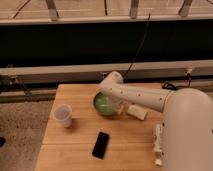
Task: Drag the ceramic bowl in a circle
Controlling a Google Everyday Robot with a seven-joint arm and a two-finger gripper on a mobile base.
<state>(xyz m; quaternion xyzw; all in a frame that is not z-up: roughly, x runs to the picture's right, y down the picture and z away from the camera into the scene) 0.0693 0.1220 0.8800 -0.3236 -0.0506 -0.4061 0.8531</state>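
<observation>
The green ceramic bowl [103,104] sits on the wooden table [75,95], towards the back and near the middle. My white arm reaches in from the lower right and bends down over the bowl. My gripper [115,102] is at the bowl's right rim, partly hidden by the wrist. The right part of the bowl is covered by the arm.
A translucent white plastic cup [63,115] stands left of the bowl. A black phone [101,144] lies in front of it. A small white block [136,112] lies right of the bowl and a white tube [158,144] near the right edge. A dark railing runs behind the table.
</observation>
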